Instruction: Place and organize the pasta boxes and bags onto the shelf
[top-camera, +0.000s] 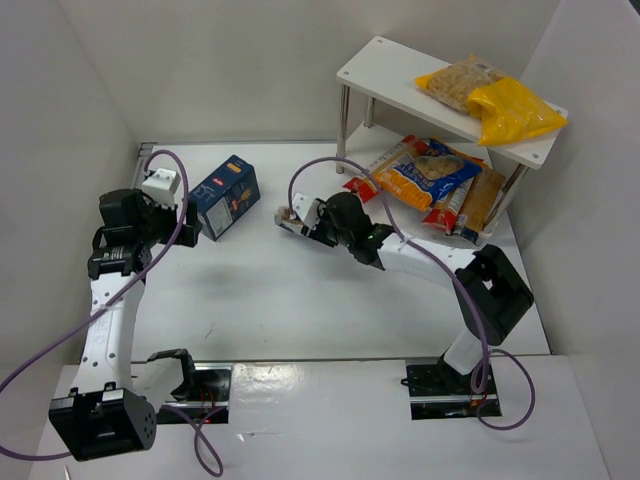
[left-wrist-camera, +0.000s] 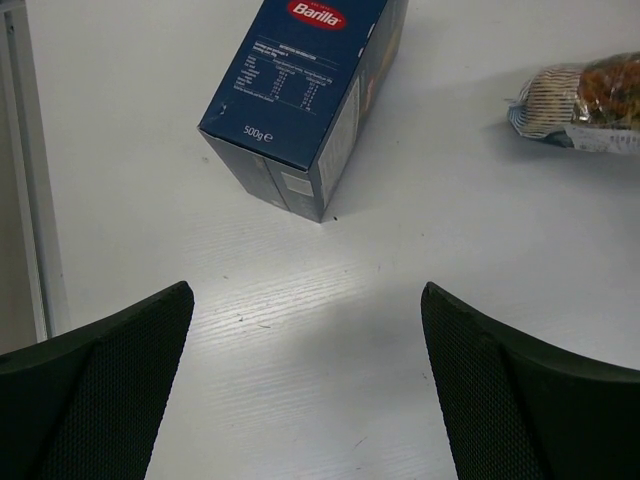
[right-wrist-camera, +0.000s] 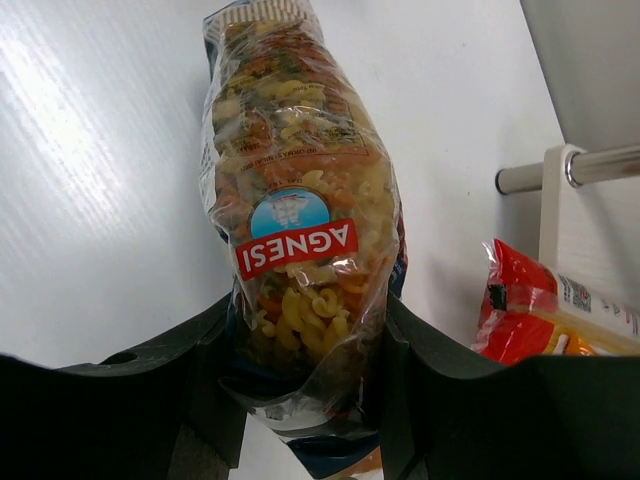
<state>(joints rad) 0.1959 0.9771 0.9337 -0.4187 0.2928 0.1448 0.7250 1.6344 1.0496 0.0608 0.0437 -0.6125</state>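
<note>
Toward the table's (top-camera: 300, 310) left edge, your left gripper (left-wrist-camera: 306, 295) stands wide open and empty, with the blue pasta box (left-wrist-camera: 300, 100) sitting just beyond it. At mid-table your right gripper (right-wrist-camera: 308, 310) pinches the clear bag (right-wrist-camera: 295, 150) between both fingers. In the far right corner, the shelf (top-camera: 385, 72) carries yellow bags (top-camera: 495, 100) above and blue-orange bags (top-camera: 430, 175) below.

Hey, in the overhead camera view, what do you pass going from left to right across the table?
left gripper → dark blue pasta box → clear pasta bag, between the fingers of the right gripper → white shelf
</note>
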